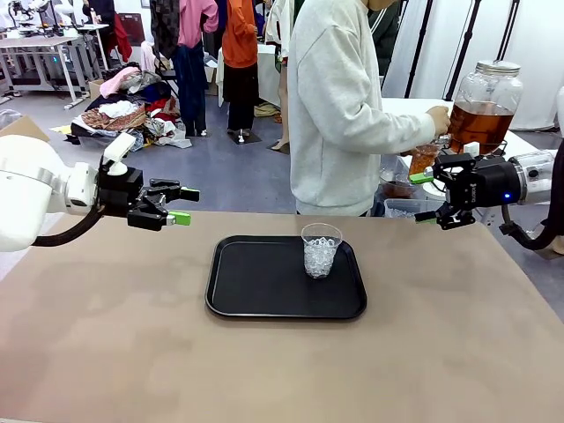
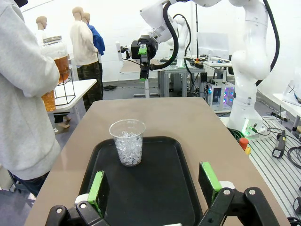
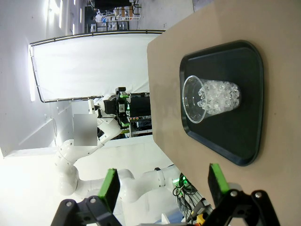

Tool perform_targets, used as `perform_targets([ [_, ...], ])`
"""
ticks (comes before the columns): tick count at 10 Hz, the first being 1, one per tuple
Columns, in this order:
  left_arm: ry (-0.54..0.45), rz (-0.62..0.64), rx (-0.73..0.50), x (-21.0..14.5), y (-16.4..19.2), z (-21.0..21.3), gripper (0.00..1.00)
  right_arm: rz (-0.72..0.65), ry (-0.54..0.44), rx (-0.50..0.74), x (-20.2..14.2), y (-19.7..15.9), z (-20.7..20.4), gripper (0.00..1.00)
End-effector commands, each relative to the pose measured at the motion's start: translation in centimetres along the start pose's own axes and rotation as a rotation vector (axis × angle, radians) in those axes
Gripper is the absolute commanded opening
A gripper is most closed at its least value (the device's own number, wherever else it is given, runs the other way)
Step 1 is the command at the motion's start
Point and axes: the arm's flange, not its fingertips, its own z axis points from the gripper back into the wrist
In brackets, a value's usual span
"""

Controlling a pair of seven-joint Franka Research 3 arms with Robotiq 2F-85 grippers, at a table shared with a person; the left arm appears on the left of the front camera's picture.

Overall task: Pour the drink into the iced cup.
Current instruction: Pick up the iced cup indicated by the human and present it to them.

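Plastic of the iced cup (image 1: 320, 249) looks thin, light, crushable: grasp gently at mid-wall. Left hand (image 1: 182, 203) and right hand (image 1: 423, 197): fully spread, empty.

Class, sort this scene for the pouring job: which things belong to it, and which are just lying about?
Belongs to the job:
- iced cup, standing on the black tray
- drink, in the glass jar
- left gripper and right gripper, both open and empty

Just lying about:
- pile of clothes on the floor
- grey table far behind
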Motion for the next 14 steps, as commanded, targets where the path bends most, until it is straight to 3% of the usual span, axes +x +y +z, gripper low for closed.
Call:
perform_targets([
  [1,-0.001,-0.002,-0.001,0.08,-0.04,0.00,1.00,-0.001,0.000,0.002,0.00,0.10,0.00,1.00],
  [14,-0.001,-0.002,-0.001,0.08,-0.04,0.00,1.00,-0.001,0.000,0.002,0.00,0.10,0.00,1.00],
])
